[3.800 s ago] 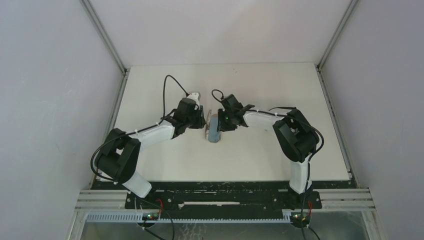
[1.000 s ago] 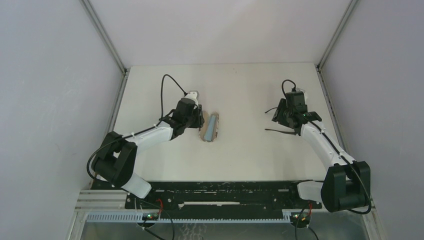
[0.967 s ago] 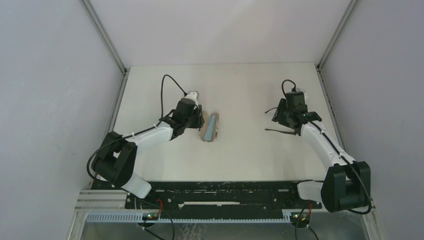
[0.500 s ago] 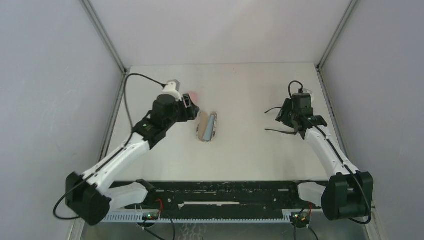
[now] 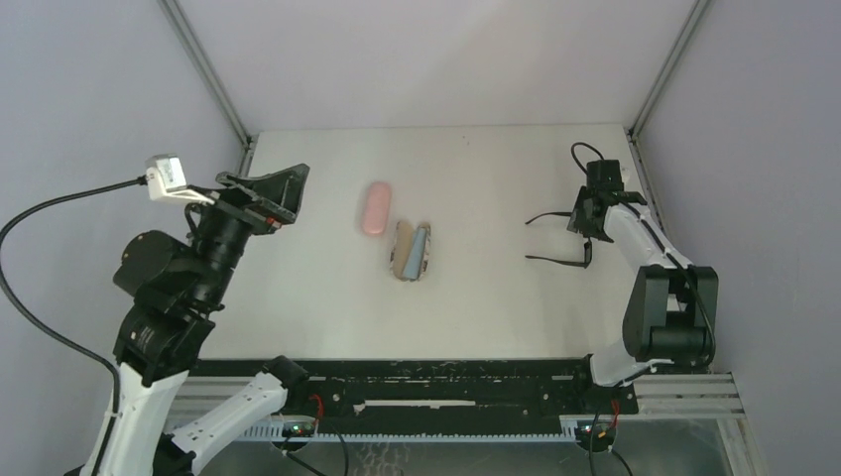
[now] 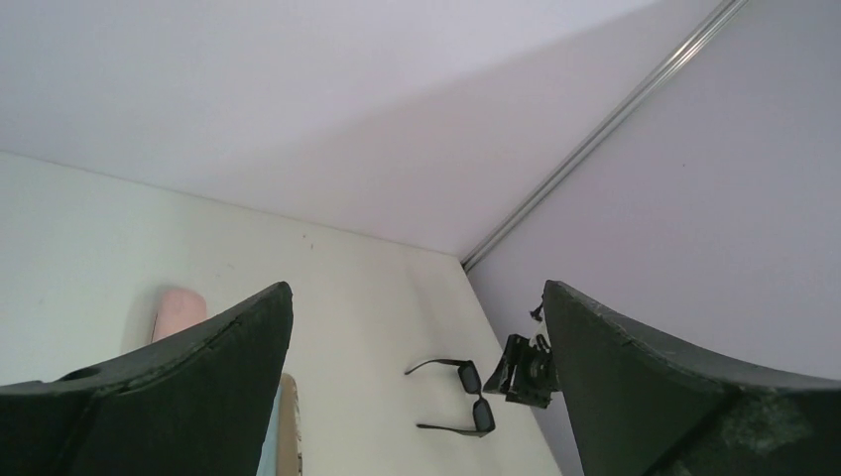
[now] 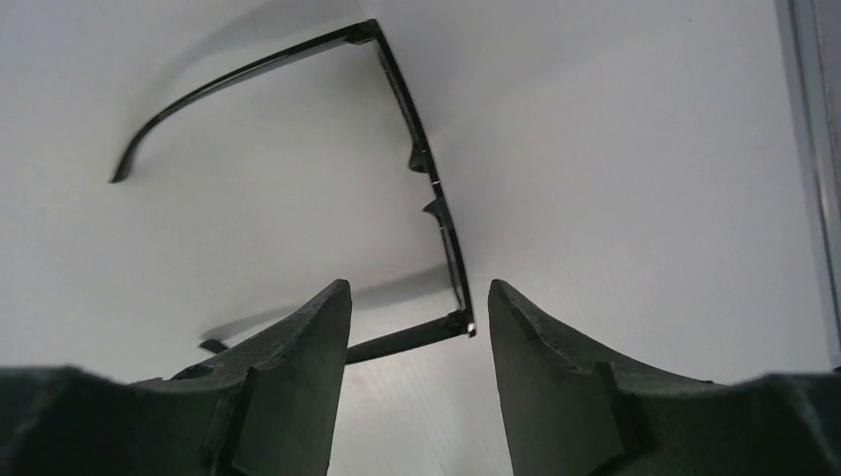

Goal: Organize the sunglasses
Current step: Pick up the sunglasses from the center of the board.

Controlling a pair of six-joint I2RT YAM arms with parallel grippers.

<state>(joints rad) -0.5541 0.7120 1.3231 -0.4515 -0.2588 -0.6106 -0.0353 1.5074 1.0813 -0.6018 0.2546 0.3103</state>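
Note:
The black sunglasses (image 5: 555,261) lie unfolded on the table at the right, both thin temple arms pointing left. My right gripper (image 5: 587,230) hovers low over their front frame. In the right wrist view the sunglasses (image 7: 426,178) lie just ahead of the gripper (image 7: 417,293). Its jaws stand open, and the near temple hinge sits in the gap without being pinched. My left gripper (image 5: 288,195) is raised high at the left, wide open and empty. In the left wrist view, between the fingers of the left gripper (image 6: 417,288), the sunglasses (image 6: 471,397) show far below.
A shut pink case (image 5: 374,208) lies at mid-table. Just right of it and nearer me is an open tan case (image 5: 405,260) with a light-blue cloth (image 5: 419,244) in it. Both cases show in the left wrist view, pink case (image 6: 179,309) and tan case (image 6: 288,426).
My left arm has let go beside the open case, swung up and back to the left, and opened wide, uncovering the pink case. My right gripper shifted slightly toward the back right over the sunglasses.

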